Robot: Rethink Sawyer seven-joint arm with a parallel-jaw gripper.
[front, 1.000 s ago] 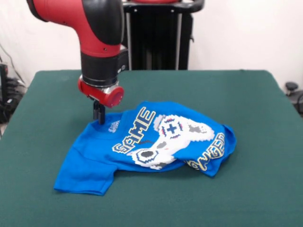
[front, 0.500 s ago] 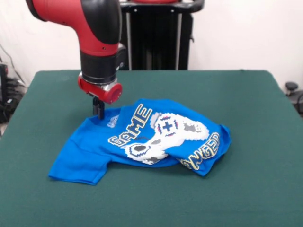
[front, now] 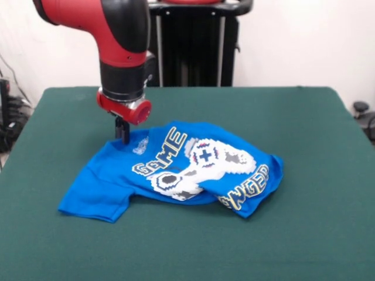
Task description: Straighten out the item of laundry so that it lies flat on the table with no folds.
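Table (front: 328,146): dark green cloth, wide.
On it: blue T-shirt (front: 105,184), rumpled, right side folded over, lying beneath my arm.

table (front: 316,117): open felt all round; only obstacle, the crumpled shirt (front: 176,170) at centre, under my gripper (front: 122,139).

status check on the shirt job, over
Gripper down at the T-shirt's far edge, fingers closed. Shirt bunched and folded across the print, not flat. Green table shows nothing in the way.
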